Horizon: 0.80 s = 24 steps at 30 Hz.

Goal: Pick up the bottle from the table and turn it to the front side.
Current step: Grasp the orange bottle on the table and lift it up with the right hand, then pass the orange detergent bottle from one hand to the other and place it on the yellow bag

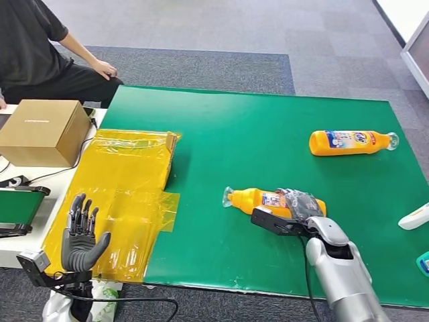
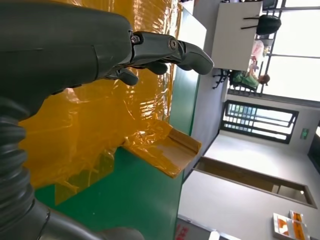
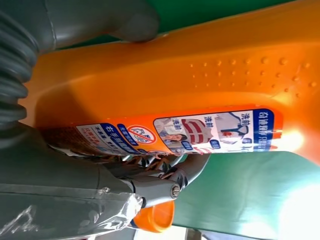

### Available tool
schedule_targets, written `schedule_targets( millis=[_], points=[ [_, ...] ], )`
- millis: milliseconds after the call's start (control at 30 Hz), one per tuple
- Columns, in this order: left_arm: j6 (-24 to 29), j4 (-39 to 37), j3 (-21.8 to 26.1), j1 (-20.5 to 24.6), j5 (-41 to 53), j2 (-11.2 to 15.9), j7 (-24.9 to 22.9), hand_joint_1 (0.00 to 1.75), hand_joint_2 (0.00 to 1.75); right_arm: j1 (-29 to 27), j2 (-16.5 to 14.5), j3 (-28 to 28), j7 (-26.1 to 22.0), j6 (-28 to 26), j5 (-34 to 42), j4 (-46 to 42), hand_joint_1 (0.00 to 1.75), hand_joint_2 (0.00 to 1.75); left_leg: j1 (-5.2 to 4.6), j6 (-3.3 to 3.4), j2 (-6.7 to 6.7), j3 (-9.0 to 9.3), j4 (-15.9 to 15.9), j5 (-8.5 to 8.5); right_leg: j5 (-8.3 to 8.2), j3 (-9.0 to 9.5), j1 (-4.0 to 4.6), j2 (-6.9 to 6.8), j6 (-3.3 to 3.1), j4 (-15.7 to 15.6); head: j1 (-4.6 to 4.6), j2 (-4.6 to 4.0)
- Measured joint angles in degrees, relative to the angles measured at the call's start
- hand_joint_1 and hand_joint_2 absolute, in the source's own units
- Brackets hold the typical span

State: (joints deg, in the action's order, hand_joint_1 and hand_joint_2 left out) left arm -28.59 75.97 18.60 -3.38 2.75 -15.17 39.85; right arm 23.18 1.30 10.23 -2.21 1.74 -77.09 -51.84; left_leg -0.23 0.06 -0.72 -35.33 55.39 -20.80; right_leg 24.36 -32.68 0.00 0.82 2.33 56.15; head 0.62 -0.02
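Observation:
An orange bottle (image 1: 251, 200) with a clear cap lies on its side on the green table mat (image 1: 242, 134), cap pointing left. My right hand (image 1: 301, 204) wraps its base end. In the right wrist view the thumb (image 3: 124, 20) presses one side of the orange bottle (image 3: 188, 85) and the fingers (image 3: 177, 175) curl under its printed label. A second orange bottle (image 1: 349, 142) lies at the far right, label up. My left hand (image 1: 80, 235) is raised at the front left with its fingers (image 2: 170, 50) spread, holding nothing.
Crumpled yellow plastic sheeting (image 1: 127, 181) covers the table's left part, under my left hand. A cardboard box (image 1: 43, 131) sits on the white side table, and a person (image 1: 35, 47) sits behind it. A white object (image 1: 413, 218) and a teal one (image 1: 423, 263) lie at the right edge.

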Motion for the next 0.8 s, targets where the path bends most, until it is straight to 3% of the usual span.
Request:
schedule_targets(
  millis=[200, 400, 600, 733, 800],
  points=[
    [-1.8, 0.0, 0.1, -0.7, -0.1, 0.1, 0.0, 0.00, 1.75, -4.5, -0.2, 2.8, -1.9, -2.4, 3.7, -7.7, 1.75, 1.75, -0.01, 0.02, -0.01, -0.05, 0.0, 0.03, -0.09, 0.35, 0.00, 0.01, 0.05, 0.0, -0.01, 0.01],
    [-9.8, -0.6, -3.6, -0.8, -2.1, 1.4, -1.6, 0.00, 1.75, -8.3, -4.4, 7.6, -5.5, -3.6, 13.7, -19.2, 1.75, 1.75, 0.03, -0.07, 0.00, -0.31, 0.0, 0.08, -0.03, -0.01, 0.04, 0.00, -0.05, 0.1, 0.02, 0.01],
    [-13.1, -3.0, -9.3, 0.4, -4.6, 4.6, -1.1, 0.00, 1.75, -8.1, -7.6, 12.3, -8.3, -4.9, 18.8, -20.8, 1.75, 1.75, 0.04, -0.08, 0.00, -0.35, 0.0, 0.07, 0.00, -0.02, 0.06, 0.00, -0.08, 0.1, 0.01, 0.00],
    [-13.5, -3.3, -9.8, 0.6, -4.8, 4.9, -1.1, 0.00, 1.75, -8.0, -7.8, 12.7, -8.6, -5.0, 19.2, -20.7, 1.75, 1.75, 0.04, -0.08, 0.00, -0.36, 0.0, 0.07, 0.00, -0.03, 0.06, 0.00, -0.08, 0.1, 0.01, 0.00],
    [-14.4, -4.8, -13.2, 1.9, -5.8, 6.6, -0.8, 0.00, 1.75, -7.4, -10.0, 15.4, -9.9, -5.9, 21.2, -19.0, 1.75, 1.75, 0.04, -0.08, 0.01, -0.36, 0.0, 0.07, 0.00, -0.03, 0.05, 0.00, -0.08, 0.1, 0.01, 0.00]
  ],
)
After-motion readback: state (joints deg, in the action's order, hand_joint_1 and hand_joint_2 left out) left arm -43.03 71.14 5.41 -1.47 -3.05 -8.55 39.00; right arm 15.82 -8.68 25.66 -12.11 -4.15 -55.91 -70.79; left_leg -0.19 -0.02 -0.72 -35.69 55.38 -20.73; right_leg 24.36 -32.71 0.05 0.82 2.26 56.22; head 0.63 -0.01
